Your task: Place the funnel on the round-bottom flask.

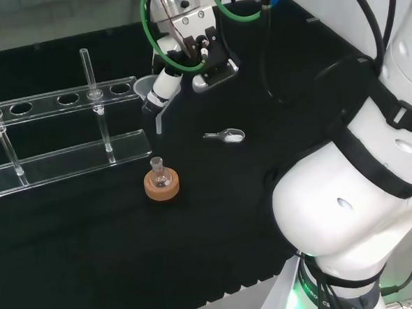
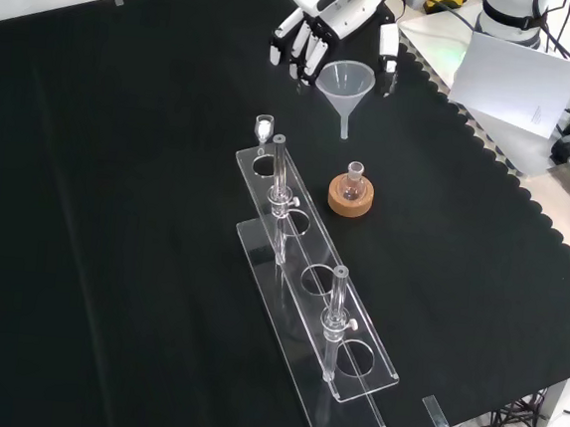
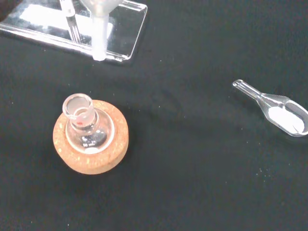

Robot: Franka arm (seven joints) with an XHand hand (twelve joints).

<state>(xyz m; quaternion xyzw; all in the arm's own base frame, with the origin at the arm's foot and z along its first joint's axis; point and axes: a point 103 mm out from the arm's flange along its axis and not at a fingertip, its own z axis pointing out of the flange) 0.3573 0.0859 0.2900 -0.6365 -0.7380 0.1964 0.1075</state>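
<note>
A clear funnel (image 2: 344,83) hangs in the air with its stem pointing down, held at its rim between the fingers and thumb of the hand (image 2: 316,31). In the head view the hand (image 1: 167,85) is above the cloth, beside the funnel (image 1: 148,90). A small round-bottom flask (image 1: 158,171) stands upright on a cork ring (image 1: 162,190), nearer the camera than the funnel. In the front view the flask (image 2: 354,181) on its cork ring (image 2: 350,203) is below the funnel and slightly to its right. The wrist view shows the funnel stem (image 3: 98,38) off to one side of the flask's open mouth (image 3: 78,107).
A clear test tube rack (image 2: 304,285) with upright glass tubes stands left of the flask in the head view (image 1: 66,159). A glass scoop (image 1: 227,135) with white powder lies on the cloth (image 3: 284,114). The cloth's scalloped edge and papers (image 2: 516,84) are at the front view's right.
</note>
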